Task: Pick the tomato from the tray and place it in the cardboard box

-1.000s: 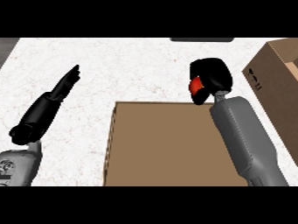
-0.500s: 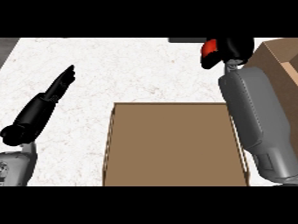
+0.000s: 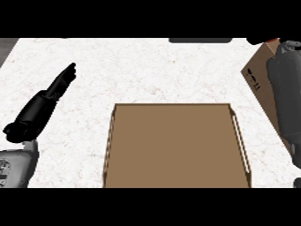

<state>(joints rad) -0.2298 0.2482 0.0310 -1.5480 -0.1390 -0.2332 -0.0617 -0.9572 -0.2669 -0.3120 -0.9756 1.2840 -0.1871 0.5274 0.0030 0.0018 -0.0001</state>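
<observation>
The left hand (image 3: 51, 95) is resting over the white marbled bench (image 3: 152, 70) at the view's left, its fingers straight and together, holding nothing.

At the centre, the brown tray (image 3: 175, 145) is lying flat on the bench. Its floor is showing bare; no tomato is visible on it.

At the right, the grey right forearm (image 3: 293, 97) is extending up along the cardboard box (image 3: 257, 75), which is standing at the bench's right edge. The right hand is mostly out of view at the top edge, so the state of its fingers cannot be determined. Only a red sliver of the tomato is visible, at the top edge by the right hand; judging from the bare tray and the forearm's position over the box, it is probably being carried in the right hand.

Handling judgement: a tomato is light, round, smooth-skinned and soft under the skin, so it is liable to slip and to bruise. Hold is best taken across its widest part, with thumb and fingers opposing. Release is best made low inside the box.
</observation>
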